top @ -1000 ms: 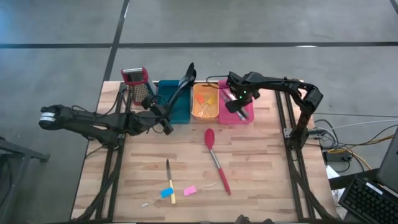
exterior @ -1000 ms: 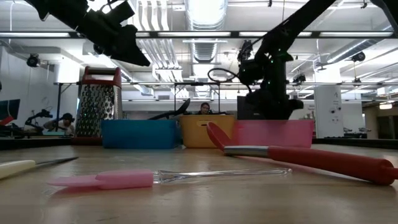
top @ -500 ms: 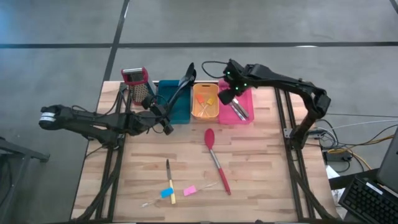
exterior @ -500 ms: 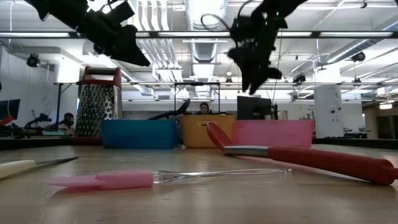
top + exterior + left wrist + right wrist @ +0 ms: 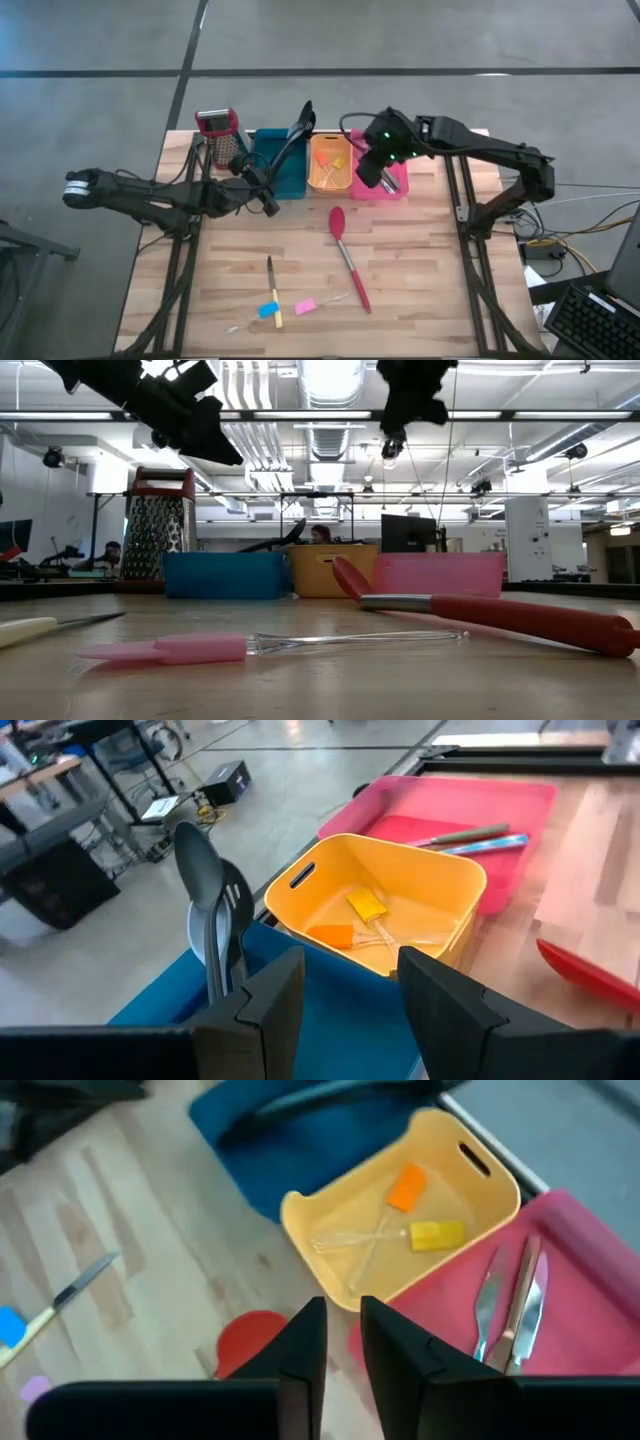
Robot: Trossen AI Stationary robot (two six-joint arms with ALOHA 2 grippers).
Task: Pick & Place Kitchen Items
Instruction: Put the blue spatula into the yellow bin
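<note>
The right gripper (image 5: 368, 172) hangs above the near edge of the pink bin (image 5: 398, 187), close to the orange bin (image 5: 330, 166). In the right wrist view its fingers (image 5: 300, 1342) stand with only a narrow gap between them and nothing is in this gap, so they are almost closed and empty. In the low view this gripper (image 5: 392, 444) is high over the bins.

The left gripper (image 5: 268, 203) hovers at the near side of the teal bin (image 5: 283, 170). In the left wrist view its fingers (image 5: 272, 1003) are apart and hold nothing.

Three tools (image 5: 510, 1302) lie side by side in the pink bin. In the orange bin lie an orange piece (image 5: 405, 1186) and a yellow piece (image 5: 436, 1234), each on a clear stem, and the stems cross. A grey-blue spoon (image 5: 197, 888) and a black slotted spatula (image 5: 236, 910) lean in the teal bin, their heads over its far rim.

On the table (image 5: 430, 270) a red spoon (image 5: 347, 254) lies in front of the bins. Nearer the front edge lie a knife (image 5: 271, 285), a blue piece (image 5: 268, 310) and a pink piece (image 5: 305, 306). A grater (image 5: 219, 136) stands left of the teal bin.
</note>
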